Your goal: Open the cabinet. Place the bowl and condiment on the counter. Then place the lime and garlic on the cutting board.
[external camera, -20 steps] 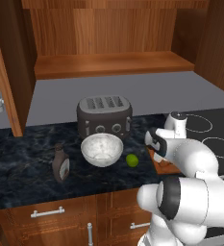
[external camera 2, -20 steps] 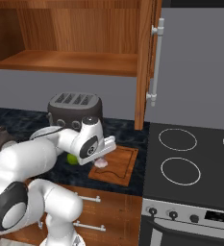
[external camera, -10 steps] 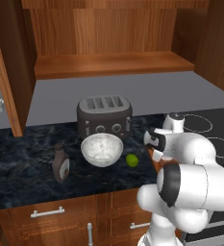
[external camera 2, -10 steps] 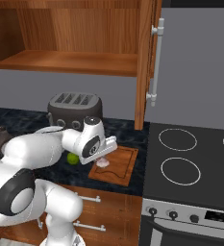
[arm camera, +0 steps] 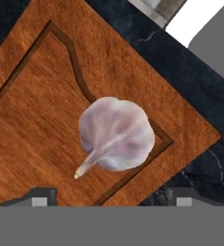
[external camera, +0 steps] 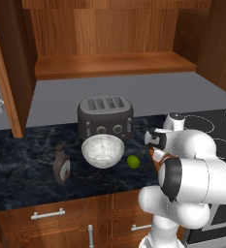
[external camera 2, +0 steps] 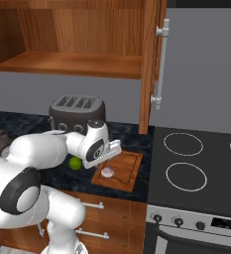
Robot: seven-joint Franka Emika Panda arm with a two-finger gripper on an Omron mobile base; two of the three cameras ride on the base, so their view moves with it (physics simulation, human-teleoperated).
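Tool point(arm camera: 108, 198) wide, tips either side of the garlic point(arm camera: 116, 133), which lies free on the board point(arm camera: 31, 129) across its groove; the arm hides most of the board in the left base view; lime point(external camera 2: 75, 162) off the board's 9 o'clock edge on the table point(external camera: 22, 164); bowl point(external camera: 103, 150) and bottle point(external camera: 61, 165) beyond.

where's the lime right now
The lime sits on the counter just right of the bowl, left of the cutting board, not on it.
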